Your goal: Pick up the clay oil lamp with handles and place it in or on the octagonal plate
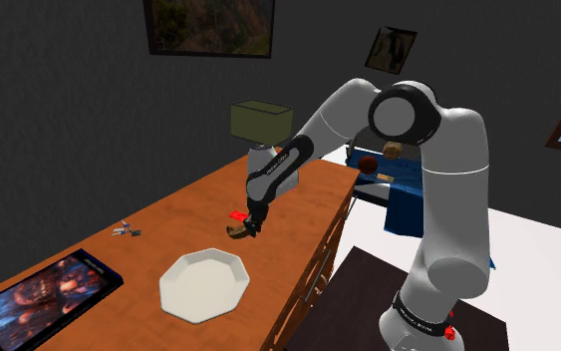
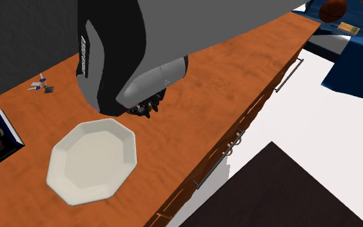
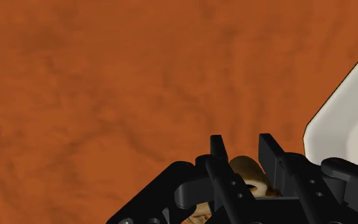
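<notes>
A small tan clay oil lamp (image 1: pixel 235 231) is clasped between my black fingers, low over the orange wooden table (image 1: pixel 168 224). In the wrist view the lamp (image 3: pixel 248 172) shows tan between the two fingers (image 3: pixel 218 153), which press on its sides. My gripper (image 1: pixel 245 226) is shut on it. The white octagonal plate (image 1: pixel 203 285) lies on the table just beyond the gripper, toward the shoulder view's lower left. In the second exterior view the plate (image 2: pixel 93 161) lies near the gripper (image 2: pixel 144 108), which is largely hidden by the arm. The plate's rim (image 3: pixel 346 121) appears beside the fingers.
An olive box (image 1: pixel 259 121) stands at the table's far end. A dark picture book (image 1: pixel 39 297) lies at the near left corner, with a small blue-grey object (image 1: pixel 126 231) beside it. Drawer fronts with handles (image 2: pixel 233 142) run along the table's edge. Low furniture with a blue cover (image 1: pixel 393 199) stands behind.
</notes>
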`<state>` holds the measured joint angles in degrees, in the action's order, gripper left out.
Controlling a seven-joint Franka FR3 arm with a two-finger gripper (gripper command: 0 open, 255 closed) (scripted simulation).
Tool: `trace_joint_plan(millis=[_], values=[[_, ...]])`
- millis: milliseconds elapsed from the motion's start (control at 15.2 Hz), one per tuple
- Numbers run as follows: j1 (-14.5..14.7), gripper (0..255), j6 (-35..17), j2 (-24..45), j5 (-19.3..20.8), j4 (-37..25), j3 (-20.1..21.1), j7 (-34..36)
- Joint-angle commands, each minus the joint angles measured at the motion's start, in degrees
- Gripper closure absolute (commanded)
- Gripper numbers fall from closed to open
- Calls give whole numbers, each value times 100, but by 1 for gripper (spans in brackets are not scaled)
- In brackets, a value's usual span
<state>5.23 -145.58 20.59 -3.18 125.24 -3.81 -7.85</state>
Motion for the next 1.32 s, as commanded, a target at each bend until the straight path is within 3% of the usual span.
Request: trace_joint_plan(millis=[0, 858, 1254], values=[[208, 255, -69, -88, 38, 150, 55, 298], [1576, 255, -171, -36, 278, 180, 453, 2240], [1579, 255, -546, 377, 280, 142, 450, 2239]])
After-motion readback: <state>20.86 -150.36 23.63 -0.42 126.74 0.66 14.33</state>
